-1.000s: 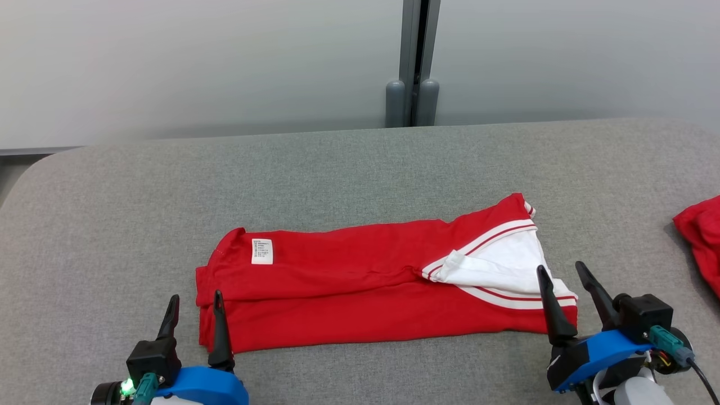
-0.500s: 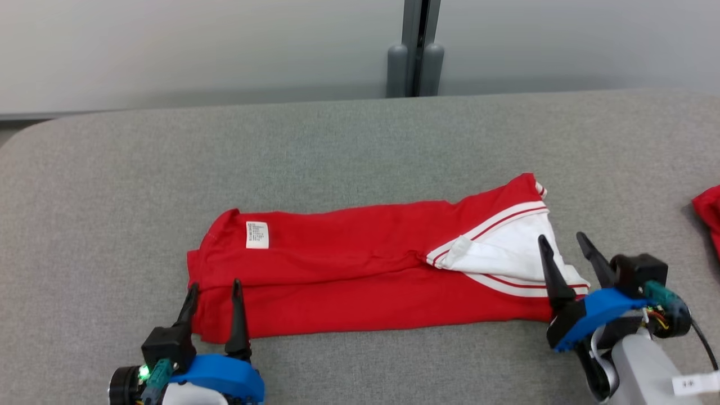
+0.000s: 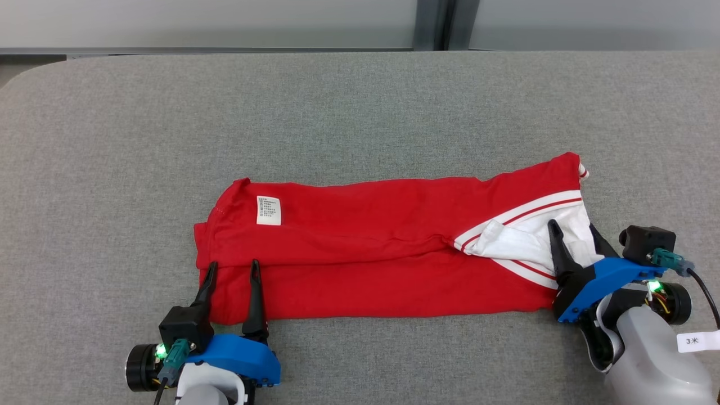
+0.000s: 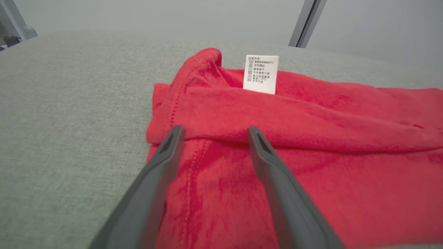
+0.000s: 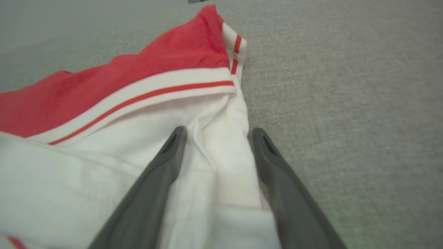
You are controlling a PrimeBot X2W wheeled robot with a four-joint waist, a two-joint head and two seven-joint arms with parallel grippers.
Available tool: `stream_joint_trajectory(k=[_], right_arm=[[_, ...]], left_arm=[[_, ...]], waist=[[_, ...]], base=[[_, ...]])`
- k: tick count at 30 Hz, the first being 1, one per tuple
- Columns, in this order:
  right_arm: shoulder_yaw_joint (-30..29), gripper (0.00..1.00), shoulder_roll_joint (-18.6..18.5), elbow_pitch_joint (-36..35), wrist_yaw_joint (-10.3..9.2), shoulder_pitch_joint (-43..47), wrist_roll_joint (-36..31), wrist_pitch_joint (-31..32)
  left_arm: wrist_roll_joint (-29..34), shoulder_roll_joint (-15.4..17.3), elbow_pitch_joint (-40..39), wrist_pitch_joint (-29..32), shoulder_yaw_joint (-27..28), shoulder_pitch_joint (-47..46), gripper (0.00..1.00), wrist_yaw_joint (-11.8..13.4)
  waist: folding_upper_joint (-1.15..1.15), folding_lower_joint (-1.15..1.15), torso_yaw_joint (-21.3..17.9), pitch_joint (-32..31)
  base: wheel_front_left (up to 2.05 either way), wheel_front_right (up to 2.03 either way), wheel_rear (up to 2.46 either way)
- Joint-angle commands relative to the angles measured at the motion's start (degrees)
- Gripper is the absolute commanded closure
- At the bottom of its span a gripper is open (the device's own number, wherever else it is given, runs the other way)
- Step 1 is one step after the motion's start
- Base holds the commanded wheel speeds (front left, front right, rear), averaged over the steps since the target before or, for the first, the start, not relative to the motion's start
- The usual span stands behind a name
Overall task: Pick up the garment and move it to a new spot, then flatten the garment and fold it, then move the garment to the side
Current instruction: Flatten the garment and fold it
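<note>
Garment [image 3: 365, 253] lies with left gripper [image 3: 233, 264] and right gripper [image 3: 574, 226] spread open at its ends; care label [image 4: 260, 74] illegible, arm tag [image 3: 697, 341] reads "3米".

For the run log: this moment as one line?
garment: folded strip on grey surface | left gripper: open, over its left end | right gripper: open, over its white end

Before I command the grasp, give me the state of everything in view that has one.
Red garment with white striped trim: folded into a long strip, lying flat, right end turned open showing white.
White care label: facing up, near the left end.
Left hand: open, over the garment's near left corner.
Right hand: open, over the white end.
</note>
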Motion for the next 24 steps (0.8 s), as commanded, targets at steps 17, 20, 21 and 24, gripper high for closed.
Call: stream_joint_trajectory(k=[17,20,21,24], right_arm=[[1.41,1.0,-7.89,-12.43,0.45,5.27,7.36,-3.6],[5.64,1.0,-6.36,-18.2,0.45,6.07,10.01,-3.61],[7.18,1.0,-5.44,-19.84,0.46,6.54,11.54,-3.62],[12.21,1.0,-4.7,-23.81,0.45,7.14,14.63,-3.61]], left_arm=[[-1.62,0.05,0.97,-0.14,-0.83,0.63,0.0,-0.53],[-2.23,0.04,1.24,-0.13,-1.59,1.26,0.0,-0.85],[-2.77,0.04,1.27,-0.14,-1.59,1.41,0.0,-0.77],[-3.03,0.01,1.43,-0.14,-1.92,2.0,0.0,-0.78]], waist=[[0.0,0.0,-1.34,-4.71],[0.0,0.0,-0.41,-5.68],[0.0,0.0,0.03,-5.98],[0.0,0.0,1.93,-6.71]], base=[[0.0,0.0,0.0],[0.0,0.0,0.0],[0.0,0.0,0.0],[0.0,0.0,0.0]])
